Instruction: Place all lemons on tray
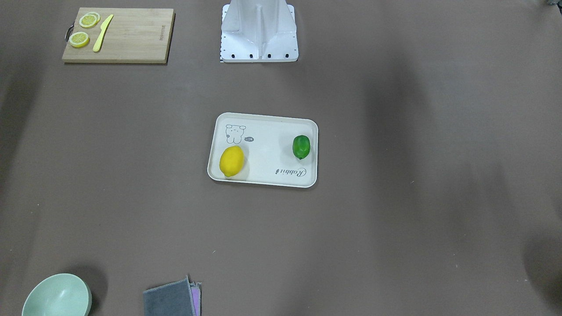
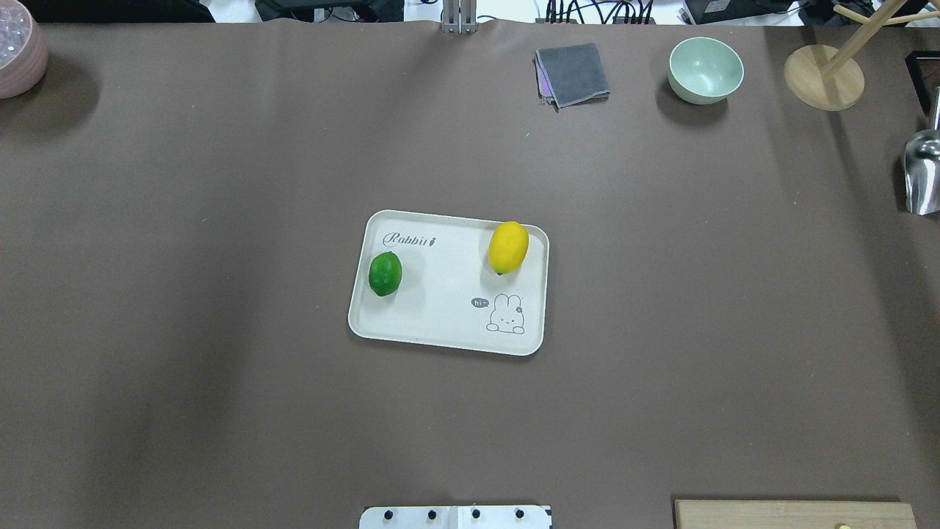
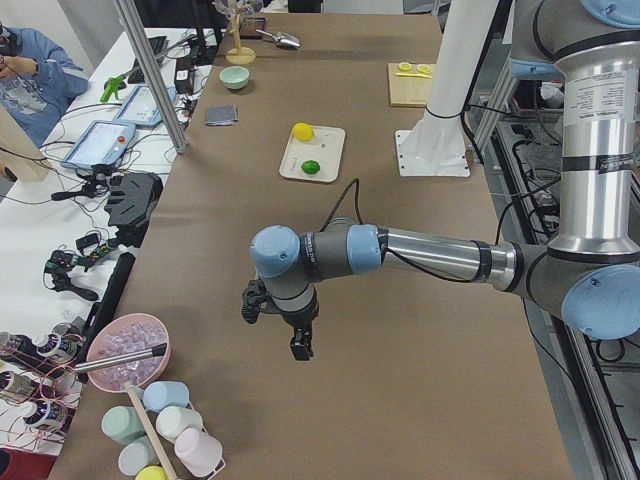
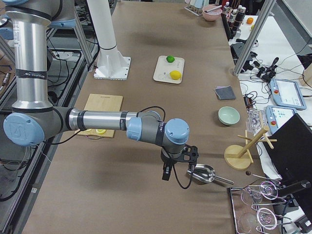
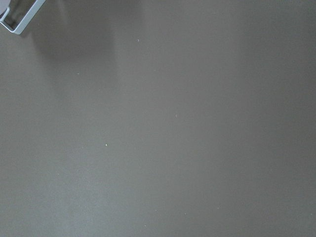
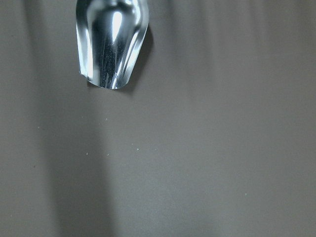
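The cream-white tray (image 2: pixel 440 323) lies at the middle of the table. The yellow lemon (image 2: pixel 508 247) lies on it near one corner, and the green lemon (image 2: pixel 385 273) lies on it at the opposite end. Both also show on the tray (image 1: pixel 268 175) in the front view: the yellow lemon (image 1: pixel 231 161) and the green lemon (image 1: pixel 301 147). My left gripper (image 3: pixel 285 325) hangs over bare table far from the tray, at the table's left end. My right gripper (image 4: pixel 178 163) hangs near a metal scoop at the right end. The right one is open; I cannot tell whether the left one is open or shut.
A wooden cutting board (image 1: pixel 131 39) holds lemon slices (image 1: pixel 89 20) and a yellow knife (image 1: pixel 102 33). A green bowl (image 2: pixel 705 70), a grey cloth (image 2: pixel 573 73), a wooden stand (image 2: pixel 822 77) and a metal scoop (image 2: pixel 922 173) are at the far right. A pink bowl (image 2: pixel 18 48) is far left.
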